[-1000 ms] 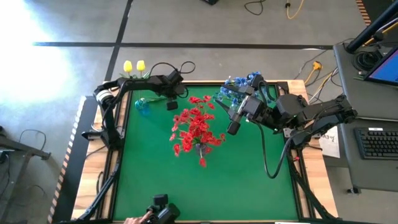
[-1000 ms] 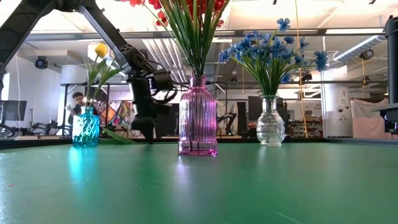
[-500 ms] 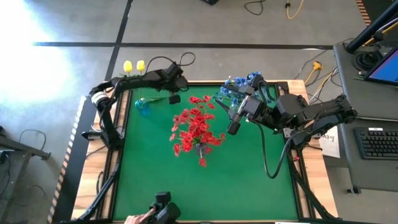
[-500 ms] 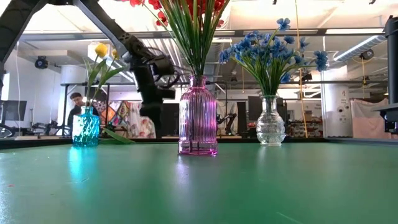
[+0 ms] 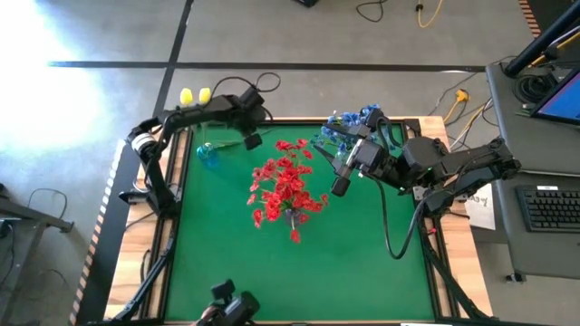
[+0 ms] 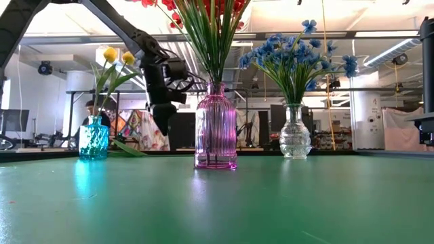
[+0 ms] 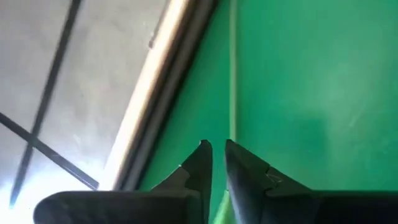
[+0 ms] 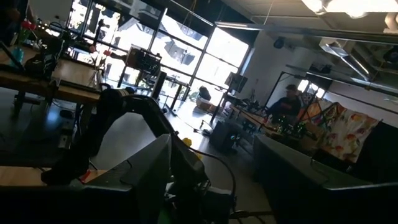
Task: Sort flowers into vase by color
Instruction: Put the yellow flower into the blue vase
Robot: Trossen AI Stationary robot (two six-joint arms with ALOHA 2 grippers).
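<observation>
High view: we found the red flowers [image 5: 288,186] mid-table, the blue flowers [image 5: 347,127] at the far edge by the waiting right gripper [image 5: 337,187], whose fingers we could not read, and the left gripper [image 5: 251,142] raised beside the teal vase [image 5: 207,154] with the yellow flowers [image 5: 195,95] leaning out past the edge; we judged the sort nearly finished, the next move being to go down and close on the green stem. Low view alone showed three separate vases, the pink vase [image 6: 215,125] and clear vase [image 6: 296,132] upright, and a green stem [image 6: 129,147] on the mat. Left wrist view: fingers almost pressed together, apparently holding nothing
</observation>
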